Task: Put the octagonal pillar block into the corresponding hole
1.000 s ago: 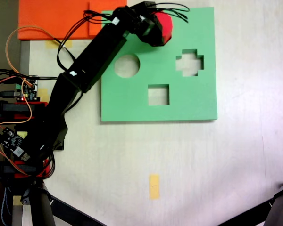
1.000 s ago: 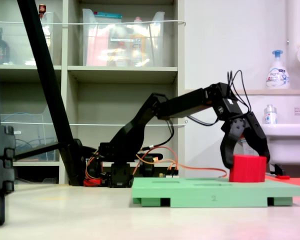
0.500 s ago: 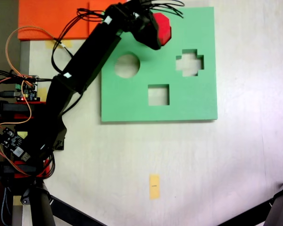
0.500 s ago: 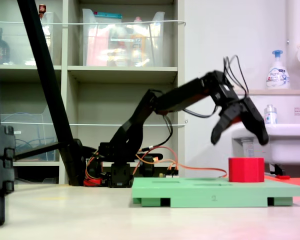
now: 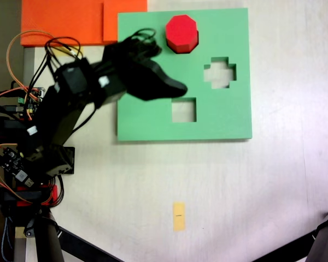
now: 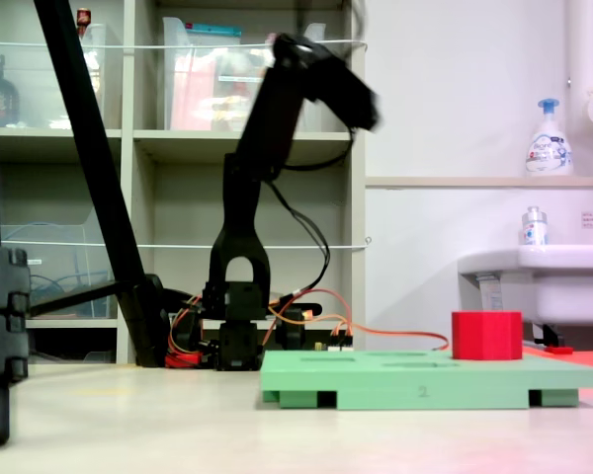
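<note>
The red octagonal pillar block (image 5: pixel 181 33) stands upright at the far edge of the green foam board (image 5: pixel 224 117), its lower part hiding the eight-sided cutout. From the side, the block (image 6: pixel 487 336) sticks up above the board (image 6: pixel 425 380). My gripper (image 5: pixel 177 87) is raised high and drawn back toward the base. It is blurred, with nothing in it, and hovers over the spot where the round cutout lies. In the side view the gripper (image 6: pixel 369 107) is far above and to the left of the block. The jaws overlap in the blur.
The cross cutout (image 5: pixel 220 72) and square cutout (image 5: pixel 183 109) are open. Orange foam sheets (image 5: pixel 65 22) lie beside the board's far left corner. Wires and circuit boards (image 5: pixel 22 103) crowd the arm's base. A yellow tape mark (image 5: pixel 178 216) sits on the table.
The gripper let go of the red block, opened, then rose and swung back toward the base. The block stayed in place on the board.
</note>
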`<state>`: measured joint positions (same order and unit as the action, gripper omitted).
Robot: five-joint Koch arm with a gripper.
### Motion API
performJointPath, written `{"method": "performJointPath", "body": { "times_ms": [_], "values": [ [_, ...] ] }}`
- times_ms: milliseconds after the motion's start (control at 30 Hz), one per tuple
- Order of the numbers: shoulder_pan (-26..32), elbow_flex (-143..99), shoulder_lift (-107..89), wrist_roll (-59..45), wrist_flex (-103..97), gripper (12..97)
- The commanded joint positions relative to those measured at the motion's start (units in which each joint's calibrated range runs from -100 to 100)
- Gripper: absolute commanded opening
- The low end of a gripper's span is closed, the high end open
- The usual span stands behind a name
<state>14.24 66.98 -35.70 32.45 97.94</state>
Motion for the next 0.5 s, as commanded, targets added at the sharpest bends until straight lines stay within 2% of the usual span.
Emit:
{"method": "performJointPath", "body": {
  "times_ms": [0, 167, 267, 333, 467],
  "values": [
    [-3.9, 3.0, -8.6, -12.4, -0.5, 62.5],
    [-9.4, 3.0, -13.7, -14.1, -2.2, 61.6],
    [-10.4, -0.6, -16.3, -14.1, -2.6, 61.5],
    [-13.3, -16.0, -25.7, -14.1, -8.6, 61.2],
    [-13.9, -69.3, -60.2, -15.8, -48.2, 52.8]
  ]
}}
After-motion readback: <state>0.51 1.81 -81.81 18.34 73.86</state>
